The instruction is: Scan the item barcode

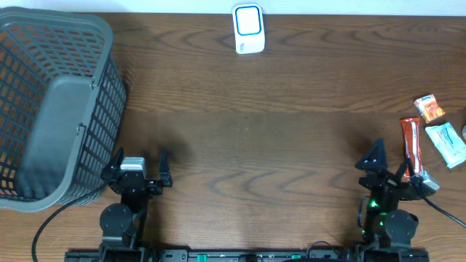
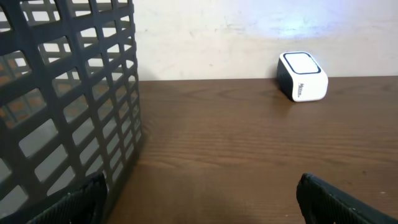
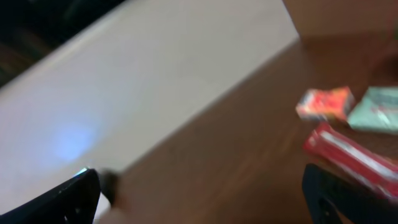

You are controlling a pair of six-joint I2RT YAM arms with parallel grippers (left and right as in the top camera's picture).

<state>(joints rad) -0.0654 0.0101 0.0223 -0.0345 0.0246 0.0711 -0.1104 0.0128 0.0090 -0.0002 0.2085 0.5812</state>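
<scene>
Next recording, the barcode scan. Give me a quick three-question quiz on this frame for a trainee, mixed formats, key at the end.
1. True or false: the left gripper and the right gripper are both open and empty.
2. Where is the white scanner? A: in the right gripper. B: at the far edge of the table, near its middle. C: between the two arms.
3. Fill in: the red packet, the orange packet and the pale green packet lie on the robot's ____ side.
Key: 1 true; 2 B; 3 right.
</scene>
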